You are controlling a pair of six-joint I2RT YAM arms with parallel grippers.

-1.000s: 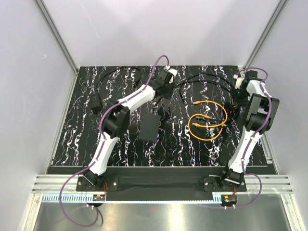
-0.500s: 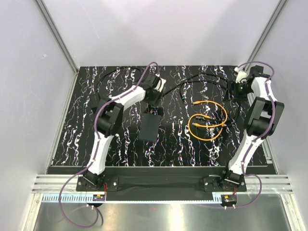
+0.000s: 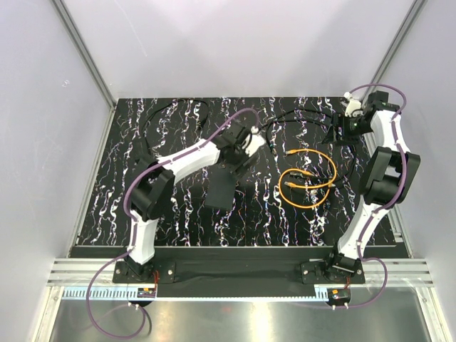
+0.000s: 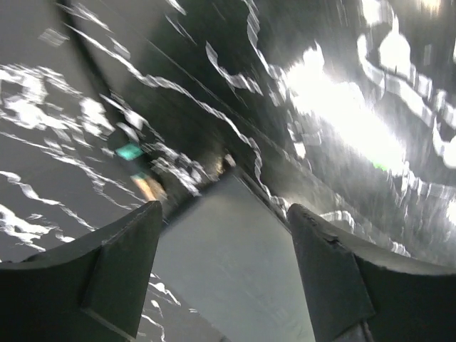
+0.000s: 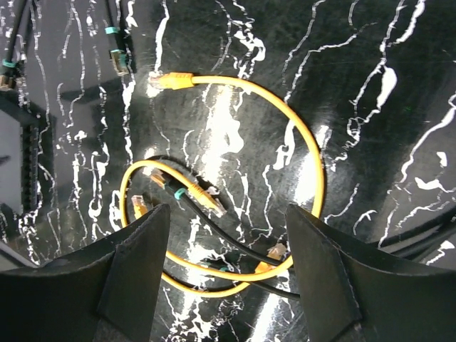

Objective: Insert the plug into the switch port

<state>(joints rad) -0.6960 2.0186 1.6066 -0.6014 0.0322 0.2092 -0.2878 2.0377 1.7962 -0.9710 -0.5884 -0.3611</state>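
Both pincers stand wide open and hold nothing. The left pincer (image 4: 224,211) hangs over one edge of the flat black box (image 3: 221,189). I cannot make out the port, because that view is blurred. The right pincer (image 5: 228,211) looks down on the orange cable (image 5: 313,164), which lies coiled on the counter (image 3: 285,221) at three o'clock from the box, well apart from it. Its plug (image 5: 171,80) sits at eleven o'clock on the loop, lying by itself. In my judgement the right pincer should drop onto the cable just behind that plug, grip it squarely and leave the tip proud. The left should pin the box so it cannot slide. No brand, label or writing is legible anywhere.
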